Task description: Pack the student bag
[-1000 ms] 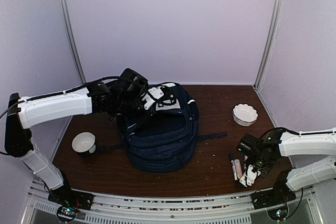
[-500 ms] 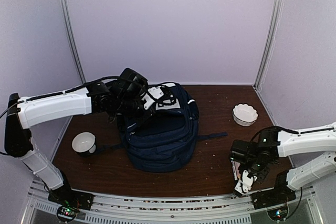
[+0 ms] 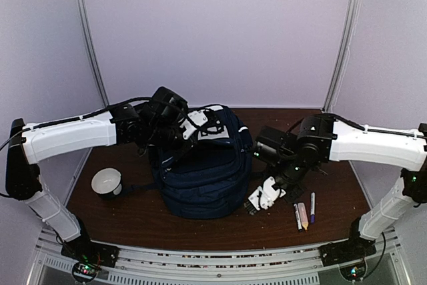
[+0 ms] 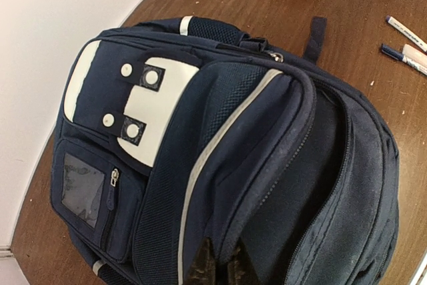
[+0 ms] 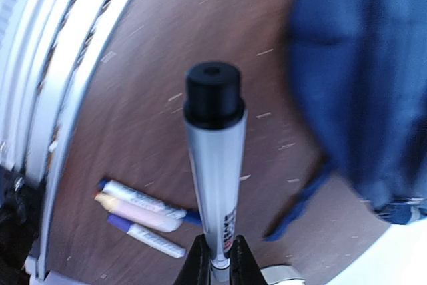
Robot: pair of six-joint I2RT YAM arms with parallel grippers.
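Fabric of deep navy makes up the student bag, which sits at the middle of the brown counter and is the largest thing on it. In the left wrist view it shows a white patch with round studs at the upper left, a small clear-windowed pocket with a zip pull below that, and a pale grey stripe running down a padded panel. Its main compartment gapes dark along the right side, and a dark strap trails off toward the top of the frame.

The left tool is clamped on the bag's fabric edge at the bottom of that view, beside the gaping compartment. In the overhead view it sits at the bag's upper end.

The right tool is pinched on a silver marker with a black cap. In the overhead view it hangs just off the bag's lower right side. Three pens lie near it, and a white bowl stands at the bag's left.
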